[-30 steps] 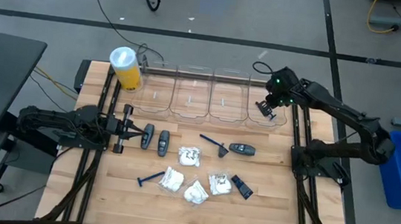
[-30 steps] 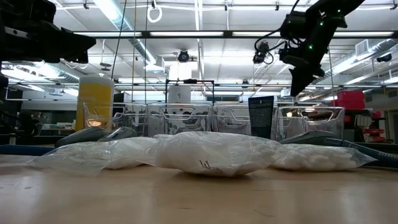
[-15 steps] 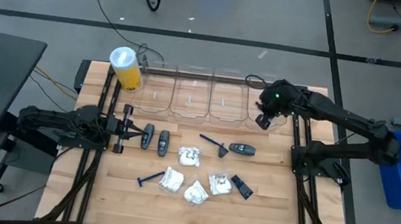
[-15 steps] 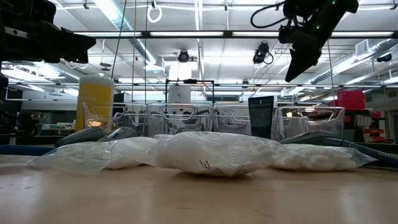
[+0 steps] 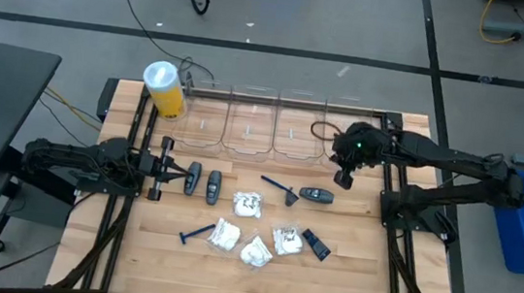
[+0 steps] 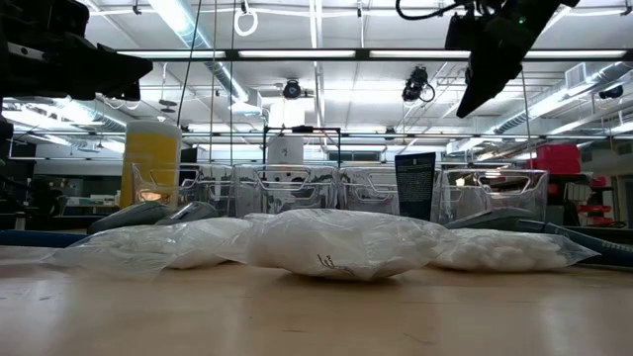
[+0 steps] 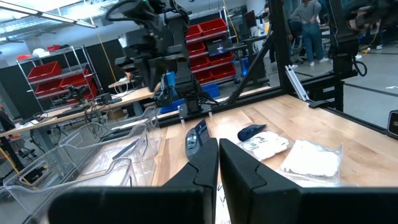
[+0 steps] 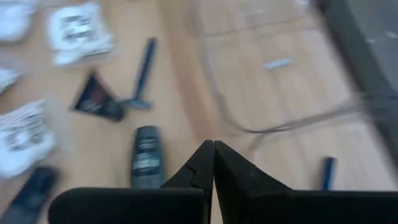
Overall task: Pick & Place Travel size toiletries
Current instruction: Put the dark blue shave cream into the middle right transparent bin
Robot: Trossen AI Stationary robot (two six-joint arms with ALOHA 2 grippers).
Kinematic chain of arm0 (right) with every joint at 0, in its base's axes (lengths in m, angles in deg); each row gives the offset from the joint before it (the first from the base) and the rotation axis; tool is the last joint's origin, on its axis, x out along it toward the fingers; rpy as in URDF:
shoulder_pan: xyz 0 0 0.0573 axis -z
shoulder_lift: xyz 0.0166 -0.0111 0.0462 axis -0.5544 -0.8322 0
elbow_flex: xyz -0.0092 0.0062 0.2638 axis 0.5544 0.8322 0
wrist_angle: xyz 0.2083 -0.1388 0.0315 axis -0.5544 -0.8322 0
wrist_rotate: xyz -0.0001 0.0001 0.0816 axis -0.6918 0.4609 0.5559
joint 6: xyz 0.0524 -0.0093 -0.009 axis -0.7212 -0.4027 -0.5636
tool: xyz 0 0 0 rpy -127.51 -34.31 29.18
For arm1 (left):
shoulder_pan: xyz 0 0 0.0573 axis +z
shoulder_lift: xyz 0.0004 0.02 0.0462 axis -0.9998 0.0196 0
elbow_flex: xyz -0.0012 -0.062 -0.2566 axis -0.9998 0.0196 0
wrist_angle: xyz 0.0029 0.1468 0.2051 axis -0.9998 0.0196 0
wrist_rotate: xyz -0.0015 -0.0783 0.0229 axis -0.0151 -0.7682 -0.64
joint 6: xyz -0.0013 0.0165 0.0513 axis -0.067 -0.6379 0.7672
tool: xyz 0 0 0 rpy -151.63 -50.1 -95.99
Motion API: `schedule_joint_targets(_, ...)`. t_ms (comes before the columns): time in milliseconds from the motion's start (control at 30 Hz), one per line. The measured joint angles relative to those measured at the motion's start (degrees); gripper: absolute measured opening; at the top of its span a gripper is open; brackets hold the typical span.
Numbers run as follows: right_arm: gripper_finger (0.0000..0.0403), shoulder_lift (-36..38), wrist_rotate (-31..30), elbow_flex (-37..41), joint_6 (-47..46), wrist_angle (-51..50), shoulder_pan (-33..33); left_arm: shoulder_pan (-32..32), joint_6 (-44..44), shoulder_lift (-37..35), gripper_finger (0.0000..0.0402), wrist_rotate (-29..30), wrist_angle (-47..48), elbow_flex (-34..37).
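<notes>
The toiletries lie spread over the wooden table: dark grey oval pieces [image 5: 193,178] [image 5: 213,186] [image 5: 316,195], a blue razor [image 5: 276,184] beside a dark triangular piece [image 5: 292,199], a second razor [image 5: 197,232], several white packets [image 5: 249,204] [image 5: 256,253] and a dark rectangular piece [image 5: 316,245]. My right gripper [image 5: 344,179] hangs shut and empty above the table, just in front of the rightmost clear bin [image 5: 346,136], pointing down at a slant [image 8: 213,155]. A small blue piece [image 8: 328,171] lies inside that bin. At the table's left edge, my left gripper [image 5: 166,167] rests shut and level.
Several clear bins [image 5: 249,126] stand in a row along the far edge. A tall yellow cylinder with a white lid [image 5: 164,89] stands at the far left corner. A cable loop [image 5: 322,131] hangs by the right arm. Bare wood lies along the near edge.
My right gripper has swung from over the rightmost bin toward the table's near edge, rising a little and rolling as it went. It now hangs over the table just in front of the bin. The toiletries on the table have not moved.
</notes>
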Motion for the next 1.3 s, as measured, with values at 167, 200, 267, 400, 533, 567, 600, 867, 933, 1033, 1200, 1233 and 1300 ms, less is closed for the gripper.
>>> schedule_joint_targets(167, 0.0015, 0.0, 0.37, 0.0, -0.38, -0.91, -4.87, 0.0, 0.02, -0.02, 0.0024, 0.0, 0.01, 0.01)
schedule_joint_targets(200, 0.0015, 0.0, 0.35, 0.0, -0.38, -1.03, -5.71, 0.01, 0.02, -0.01, 0.0024, 0.0, 0.0, 0.0)
schedule_joint_targets(267, 0.0015, 0.0, 0.35, 0.0, -0.4, -1.06, -7.41, 0.02, 0.02, -0.02, 0.0024, 0.0, 0.02, 0.0)
schedule_joint_targets(400, 0.0015, 0.0, 0.33, 0.0, -1.59, -1.06, -10.69, 0.01, 0.01, -0.01, 0.0024, 0.0, 0.0, 0.0)
schedule_joint_targets(533, 0.0015, -0.59, 0.04, 0.0, -3.95, -0.84, -13.94, 0.0, 0.02, -0.01, 0.0024, 0.0, 0.01, 0.0)
schedule_joint_targets(567, 0.0015, -0.91, -0.32, 0.0, -4.52, -0.9, -14.85, 0.0, 0.0, -0.02, 0.0024, 0.0, 0.02, 0.0)
schedule_joint_targets(600, 0.0015, -1.26, -0.49, 0.0, -5.17, -0.85, -15.68, 0.01, 0.01, -0.01, 0.0024, 0.0, 0.0, 0.0)
schedule_joint_targets(867, 0.0015, -3.3, -0.67, 0.02, -6.89, -0.82, -20.26, 0.0, 0.02, -0.02, 0.0024, 0.0, 0.01, 0.0)
schedule_joint_targets(933, 0.0015, -3.6, -0.74, 0.02, -6.9, -0.83, -20.88, 0.0, 0.02, 0.0, 0.0024, 0.0, 0.02, 0.0)
schedule_joint_targets(1033, 0.0015, -4.14, -0.77, 0.02, -7.09, -0.8, -21.94, 0.0, 0.02, 0.0, 0.0024, 0.0, 0.02, 0.0)
schedule_joint_targets(1200, 0.0015, -5.72, -0.76, 0.02, -7.09, -0.74, -24.76, 0.01, 0.01, -0.02, 0.0024, 0.0, 0.0, 0.0)
schedule_joint_targets(1233, 0.0015, -6.13, -0.76, 0.02, -7.1, -0.64, -25.5, 0.0, 0.02, -0.02, 0.0024, 0.0, 0.02, 0.0)
schedule_joint_targets(1300, 0.0015, -6.91, -0.74, 0.02, -7.18, -0.06, -26.96, 0.02, 0.02, -0.02, 0.0024, 0.0, 0.0, 0.0)
